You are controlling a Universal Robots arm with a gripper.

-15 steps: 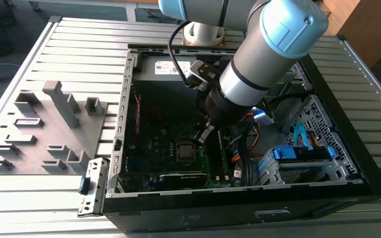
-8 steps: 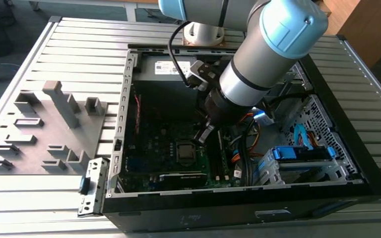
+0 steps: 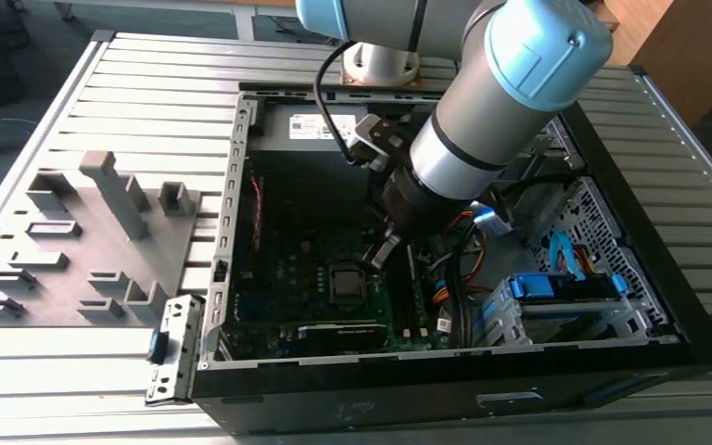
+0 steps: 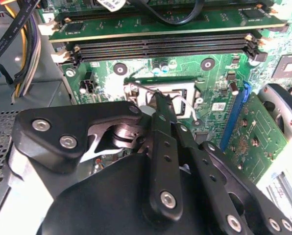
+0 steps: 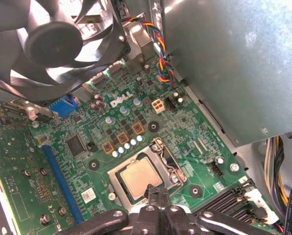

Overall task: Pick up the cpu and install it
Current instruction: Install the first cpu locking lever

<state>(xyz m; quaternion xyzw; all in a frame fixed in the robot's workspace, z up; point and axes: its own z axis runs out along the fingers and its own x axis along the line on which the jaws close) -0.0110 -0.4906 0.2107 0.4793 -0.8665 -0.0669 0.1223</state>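
Exterior view's left: grey fixture tray [image 3: 84,232]. Right of it, open computer case [image 3: 393,399]. I see the gripper [image 3: 385,250] low over the motherboard [image 5: 185,122], fingers together, nothing between them. First wrist view: cpu [image 5: 137,177] lies in the socket frame [image 5: 171,162], just beside the fingertips.

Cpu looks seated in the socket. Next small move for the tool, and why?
Probably a short straight lift. In the first wrist view the pale square cpu lies flat inside the silver socket frame, and the tool, tips together, sits at its edge.
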